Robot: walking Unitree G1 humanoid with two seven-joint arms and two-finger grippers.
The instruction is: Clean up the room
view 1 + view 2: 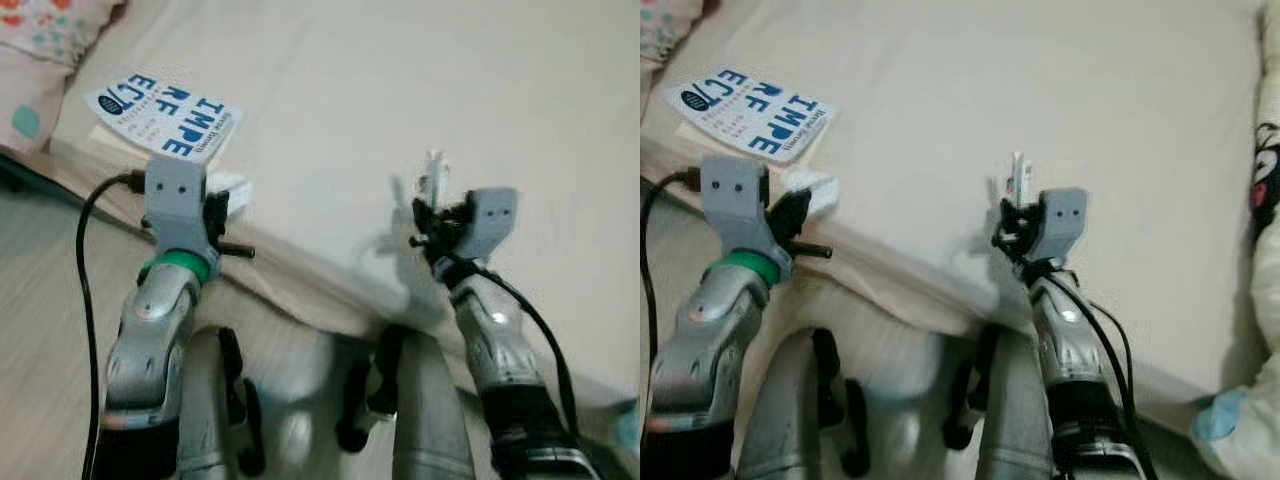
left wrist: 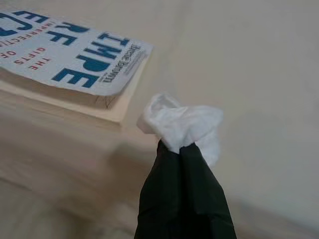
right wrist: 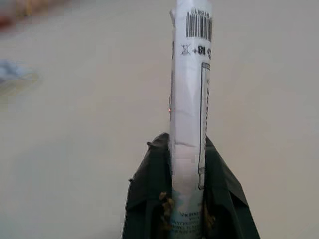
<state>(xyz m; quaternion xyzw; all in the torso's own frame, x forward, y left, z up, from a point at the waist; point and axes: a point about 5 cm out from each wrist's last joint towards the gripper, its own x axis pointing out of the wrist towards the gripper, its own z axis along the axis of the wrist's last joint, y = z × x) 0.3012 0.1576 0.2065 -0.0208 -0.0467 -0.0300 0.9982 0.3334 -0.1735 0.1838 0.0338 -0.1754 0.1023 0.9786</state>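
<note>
Pinched between the left gripper's [image 2: 180, 149] two black fingers [image 2: 164, 184] is a crumpled white tissue [image 2: 182, 127]. From the head camera, this gripper [image 1: 222, 215] sits at the near edge of the bed [image 1: 400, 90], and the tissue [image 1: 812, 193] bulges out past the fingertips just above the cream sheet. Whether the wad touches the sheet cannot be told. Just beside it lies a book [image 2: 70, 59] with a white cover and big blue letters, flat on the bed's near corner, its corner close to the tissue but apart from it.

Further right, the right gripper [image 3: 189, 149] clamps a flat white packet [image 3: 192, 74] edge-on between its fingers [image 3: 149, 194]. A barcode and small print mark the packet's far end, which sticks out well beyond the fingertips. In the head views this gripper [image 1: 1018, 222] is held over the bed, a little in from the near edge, with the packet [image 1: 1016, 175] pointing away from the robot; its shadow falls on the sheet beside it.

Both silver arms reach forward from below, the left with a green ring at the wrist and a black cable looping off to the side. Under the bed's edge, pale wood floor [image 1: 40, 300] shows, blurred. A pink patterned pillow [image 1: 45, 40] lies at the bed's far left corner, and a light printed cloth [image 1: 1268, 200] runs along the right edge.
</note>
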